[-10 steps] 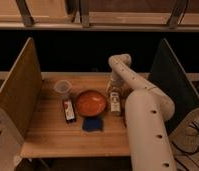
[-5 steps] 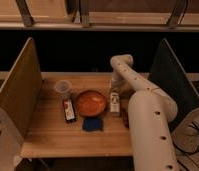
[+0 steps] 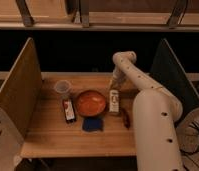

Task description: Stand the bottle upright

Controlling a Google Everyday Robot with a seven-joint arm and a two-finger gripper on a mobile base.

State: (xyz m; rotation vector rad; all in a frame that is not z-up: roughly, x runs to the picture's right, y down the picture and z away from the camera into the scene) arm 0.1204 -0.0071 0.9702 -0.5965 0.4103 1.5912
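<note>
The small whitish bottle [image 3: 114, 101] with a pale label lies tilted on the wooden table [image 3: 48, 135], its far end raised, just right of the orange bowl [image 3: 90, 102]. My gripper [image 3: 115, 83] holds up the bottle's far end, at the end of the white arm [image 3: 143, 90] that reaches in from the right. The gripper looks closed on the top of the bottle.
A clear plastic cup [image 3: 62, 88] stands left of the bowl. A flat dark red-and-black object [image 3: 68, 110] lies in front of the cup. A blue item [image 3: 93, 124] lies in front of the bowl, a small red thing [image 3: 125, 118] by the arm. Wooden side panels [image 3: 18, 90] flank the table.
The arm and gripper have shifted slightly; the bottle has shifted slightly with them beside the bowl.
</note>
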